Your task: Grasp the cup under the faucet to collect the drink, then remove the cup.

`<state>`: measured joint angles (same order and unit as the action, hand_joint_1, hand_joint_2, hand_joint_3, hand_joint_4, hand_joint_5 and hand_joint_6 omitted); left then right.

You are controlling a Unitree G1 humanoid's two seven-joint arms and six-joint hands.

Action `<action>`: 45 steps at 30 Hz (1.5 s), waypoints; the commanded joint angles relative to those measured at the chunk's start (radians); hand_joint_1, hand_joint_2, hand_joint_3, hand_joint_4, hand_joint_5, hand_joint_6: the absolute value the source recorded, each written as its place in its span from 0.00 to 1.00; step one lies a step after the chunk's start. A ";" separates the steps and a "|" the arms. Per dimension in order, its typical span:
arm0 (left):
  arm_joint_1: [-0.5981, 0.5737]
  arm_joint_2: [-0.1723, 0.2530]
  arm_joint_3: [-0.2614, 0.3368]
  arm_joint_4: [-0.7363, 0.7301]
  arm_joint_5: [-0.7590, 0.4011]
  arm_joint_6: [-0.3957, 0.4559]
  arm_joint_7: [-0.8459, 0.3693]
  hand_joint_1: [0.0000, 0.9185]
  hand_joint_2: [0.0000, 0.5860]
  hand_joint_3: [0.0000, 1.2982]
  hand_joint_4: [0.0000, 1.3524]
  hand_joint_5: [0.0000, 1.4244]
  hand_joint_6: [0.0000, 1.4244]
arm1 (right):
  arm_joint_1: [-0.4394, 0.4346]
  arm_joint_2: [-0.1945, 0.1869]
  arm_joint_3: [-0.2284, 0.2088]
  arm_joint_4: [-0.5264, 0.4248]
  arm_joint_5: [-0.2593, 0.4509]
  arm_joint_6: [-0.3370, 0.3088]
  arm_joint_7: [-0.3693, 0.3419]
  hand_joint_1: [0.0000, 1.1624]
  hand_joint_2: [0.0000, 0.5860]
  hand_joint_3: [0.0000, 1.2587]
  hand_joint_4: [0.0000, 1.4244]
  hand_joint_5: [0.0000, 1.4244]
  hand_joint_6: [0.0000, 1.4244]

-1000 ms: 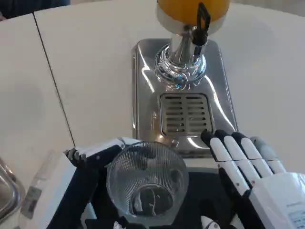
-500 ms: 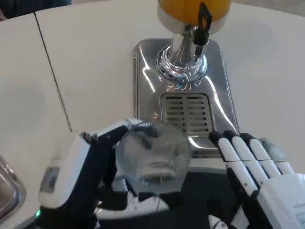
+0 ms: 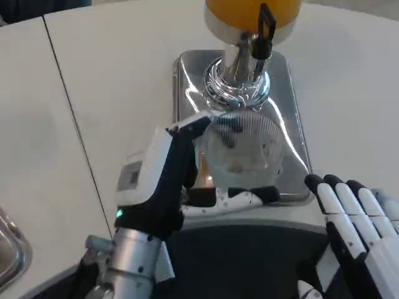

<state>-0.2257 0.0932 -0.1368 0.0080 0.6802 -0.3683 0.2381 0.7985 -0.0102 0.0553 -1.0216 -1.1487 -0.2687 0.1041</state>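
- Head view: left hand [image 3: 177, 180], white-backed with black and white fingers, wrapped around a clear ribbed plastic cup [image 3: 242, 149], thumb side along the cup's lower edge, other fingers up its left wall.
- Cup held over the slotted grille of the shiny steel drip tray [image 3: 293, 118], just in front of the chrome pedestal [image 3: 235, 84] of the drink dispenser.
- Cup tipped somewhat toward the camera, mouth partly facing up and forward; looks empty, no orange liquid visible inside.
- Black faucet lever [image 3: 264, 28] above and slightly right of the cup, standing in front of the orange-filled round tank [image 3: 249, 11]; no stream visible from the spout.
- Right hand [image 3: 358, 230] low at the right edge, near the tray's front corner, fingers straight and spread, grasping nothing, touching neither cup nor tray.
- White table [image 3: 106, 93] around the tray, a dark seam running down its left part.
- Progress, judged: grasp done and cup brought roughly under the spout; collecting not begun.
- Left to do, judged: level the cup beneath the spout, press the lever (probably with the free right hand), fill, close the flow, then draw the cup away.
- Risk, judged: tilted cup may spill or miss the stream unless straightened.
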 commanded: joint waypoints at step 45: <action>-0.561 0.055 -0.193 0.862 -0.007 0.004 0.436 0.47 0.02 0.32 0.33 0.58 0.76 | -0.008 0.082 -0.083 -0.026 0.081 -0.046 0.103 0.15 1.00 0.00 0.00 0.00 0.00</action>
<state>-0.7950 0.1458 -0.3200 0.8827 0.6773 -0.3571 0.6794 0.7888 0.0655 -0.0257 -1.0332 -1.0731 -0.3130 0.2004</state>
